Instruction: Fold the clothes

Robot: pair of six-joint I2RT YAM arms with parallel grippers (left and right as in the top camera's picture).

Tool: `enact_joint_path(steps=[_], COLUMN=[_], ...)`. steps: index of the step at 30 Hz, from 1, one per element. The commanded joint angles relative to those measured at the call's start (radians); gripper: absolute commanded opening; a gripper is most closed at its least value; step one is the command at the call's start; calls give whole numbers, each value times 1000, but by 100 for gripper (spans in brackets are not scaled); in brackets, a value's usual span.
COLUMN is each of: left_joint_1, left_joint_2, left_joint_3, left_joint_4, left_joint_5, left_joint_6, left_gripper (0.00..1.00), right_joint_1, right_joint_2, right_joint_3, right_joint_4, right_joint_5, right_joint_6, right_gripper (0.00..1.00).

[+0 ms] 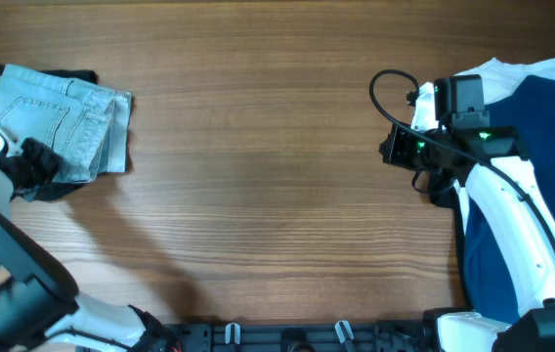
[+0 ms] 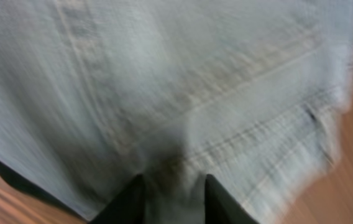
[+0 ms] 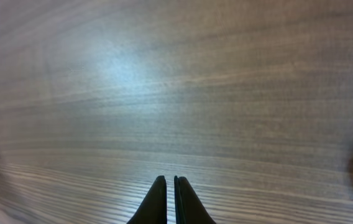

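1. Reference: all positions are given against the table (image 1: 258, 196).

2. Task item: I see the denim shorts (image 1: 63, 117) folded into a compact stack at the far-left corner of the table. They lie on a black garment (image 1: 82, 74), which shows along the far edge of the stack and at its near-left side.

3. Left gripper (image 1: 35, 161): it sits at the near-left edge of the stack, by the table's left edge. In the left wrist view, which is blurred, the two fingers (image 2: 130, 202) stand apart with denim filling the gap between them. I cannot tell whether they pinch the cloth or merely rest over it.

4. Right gripper (image 1: 392, 147): it hangs over bare wood right of the table's centre, pointing toward the left side. In the right wrist view its fingertips (image 3: 159, 199) are pressed together with nothing between them.

5. Other clothes: a navy garment (image 1: 541, 108) lies along the table's right edge, partly under the right arm. A white garment (image 1: 492, 70) shows at its far side, at the table's far-right corner.
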Motion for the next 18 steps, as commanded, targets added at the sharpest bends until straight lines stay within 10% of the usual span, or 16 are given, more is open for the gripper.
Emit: enact_joint_path(steps=[1, 8, 10, 11, 13, 14, 18], left_joint_1=[-80, -396, -516, -578, -710, -761, -891], left_joint_2=[-183, -491, -548, -570, -606, -613, -611], left_joint_3=[103, 164, 164, 164, 164, 163, 159], left_joint_4=[-114, -372, -417, -437, -470, -480, -494], left_joint_5=[134, 106, 1, -57, -200, -266, -430], left_joint_6=[109, 243, 241, 239, 205, 178, 125], left_gripper=[43, 67, 100, 100, 100, 100, 100], right_joint_1=[0, 5, 5, 5, 5, 5, 5], right_joint_2=[-31, -183, -239, -269, -326, -344, -378], right_joint_3=[98, 121, 121, 121, 121, 121, 121], right_joint_4=[2, 50, 45, 41, 33, 33, 33], right_joint_5=[-36, -87, -85, -84, -71, -64, -60], right_joint_6=[-22, -156, -181, -180, -174, -175, -174], right_gripper=[6, 10, 14, 19, 45, 100, 100])
